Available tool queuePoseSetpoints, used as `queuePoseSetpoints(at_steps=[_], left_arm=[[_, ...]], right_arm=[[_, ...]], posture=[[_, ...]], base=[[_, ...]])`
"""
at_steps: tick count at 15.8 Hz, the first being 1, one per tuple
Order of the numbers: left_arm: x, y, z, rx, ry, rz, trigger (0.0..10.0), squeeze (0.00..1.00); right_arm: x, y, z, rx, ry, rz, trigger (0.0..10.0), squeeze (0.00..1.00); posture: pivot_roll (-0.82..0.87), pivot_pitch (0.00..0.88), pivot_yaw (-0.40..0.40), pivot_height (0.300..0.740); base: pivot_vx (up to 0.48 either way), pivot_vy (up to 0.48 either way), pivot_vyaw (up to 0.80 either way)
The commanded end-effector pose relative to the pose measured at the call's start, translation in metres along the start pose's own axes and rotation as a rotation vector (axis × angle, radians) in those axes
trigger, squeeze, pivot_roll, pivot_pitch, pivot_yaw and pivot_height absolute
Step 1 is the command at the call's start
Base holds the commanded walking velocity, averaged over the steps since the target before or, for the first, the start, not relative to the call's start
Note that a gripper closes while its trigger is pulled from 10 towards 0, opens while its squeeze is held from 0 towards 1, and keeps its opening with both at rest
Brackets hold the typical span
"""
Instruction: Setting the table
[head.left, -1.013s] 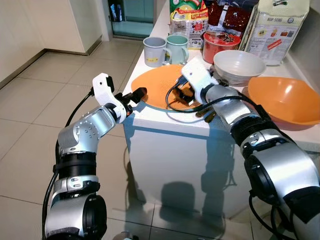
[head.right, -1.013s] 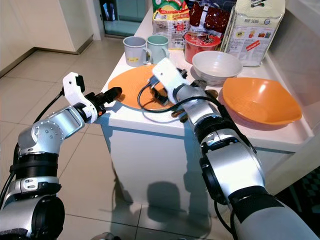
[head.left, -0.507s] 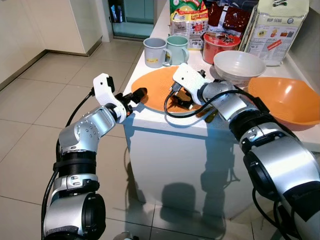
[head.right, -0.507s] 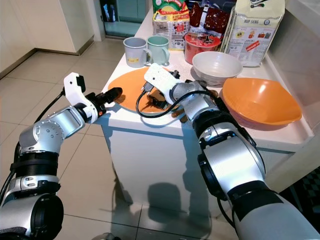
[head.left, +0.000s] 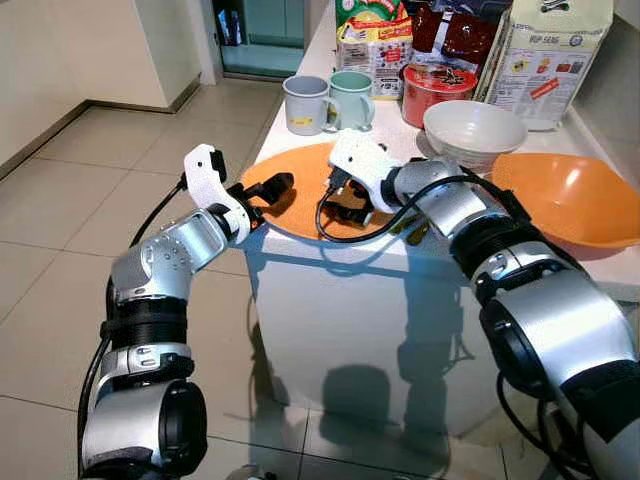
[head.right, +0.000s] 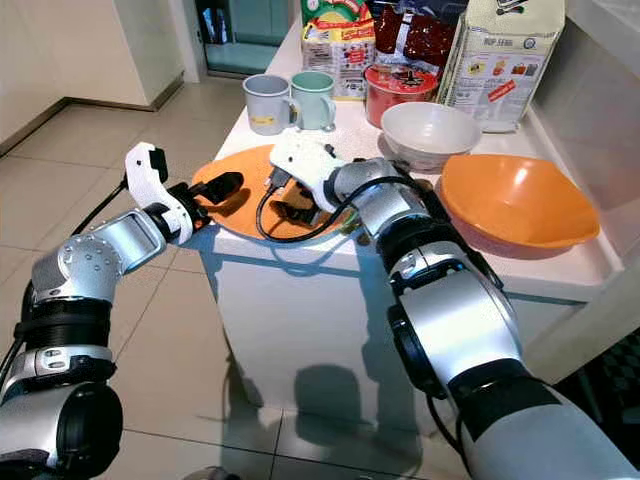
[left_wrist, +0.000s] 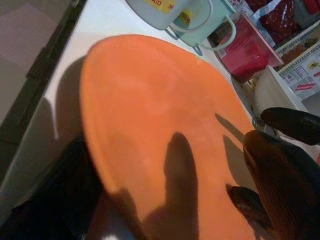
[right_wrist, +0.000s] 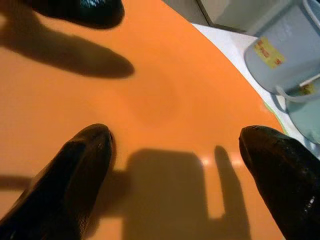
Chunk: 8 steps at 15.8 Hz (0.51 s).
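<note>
A flat orange plate (head.left: 297, 165) lies at the front left of the white counter (head.left: 398, 140), its left rim hanging over the counter's edge. My right gripper (head.left: 350, 208) is open and rests on the plate's middle. Its two black fingertips (right_wrist: 75, 170) are spread wide and touch the orange surface. My left gripper (head.left: 272, 184) reaches in from the left, its black tip over the plate's overhanging rim. In the right wrist view that tip casts a shadow on the plate (right_wrist: 165, 95).
Behind the plate stand a grey mug (head.left: 303, 100) and a green mug (head.left: 352, 95). To the right are a white bowl (head.left: 475, 130), a large orange bowl (head.left: 575, 195), a red tub (head.left: 438, 88) and food packets (head.left: 545, 55). Dark utensils (head.left: 416, 230) lie by the plate. Tiled floor (head.left: 70, 200) lies to the left.
The right gripper has slid the orange plate leftward, so its rim now overhangs the counter edge under the left gripper's tip. The left arm has barely moved.
</note>
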<state>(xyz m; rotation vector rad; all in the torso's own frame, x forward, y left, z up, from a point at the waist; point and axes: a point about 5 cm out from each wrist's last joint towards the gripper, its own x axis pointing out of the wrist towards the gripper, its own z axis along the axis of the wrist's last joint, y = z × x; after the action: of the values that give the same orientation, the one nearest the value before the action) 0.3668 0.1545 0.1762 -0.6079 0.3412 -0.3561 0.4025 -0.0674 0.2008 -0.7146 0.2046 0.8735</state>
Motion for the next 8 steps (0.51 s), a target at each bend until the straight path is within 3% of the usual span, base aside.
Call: queuePoseSetpoints(at_steps=[1,8], left_arm=[[0.001,-0.009,0.005,0.023,0.009,-0.033,10.0,0.0],[-0.023,0.002,0.011,0.129,0.04,0.03,10.0,0.0]], right_arm=[[0.004,0.01,-0.01,0.02,0.041,0.054,10.0,0.0],[-0.001,-0.003,-0.012,0.074,0.024,-0.103,10.0,0.0]], posture=[[0.04,0.0,0.011,0.74],[0.04,0.0,0.02,0.74]], base=[[0.0,0.0,0.0],[0.0,0.0,0.0]])
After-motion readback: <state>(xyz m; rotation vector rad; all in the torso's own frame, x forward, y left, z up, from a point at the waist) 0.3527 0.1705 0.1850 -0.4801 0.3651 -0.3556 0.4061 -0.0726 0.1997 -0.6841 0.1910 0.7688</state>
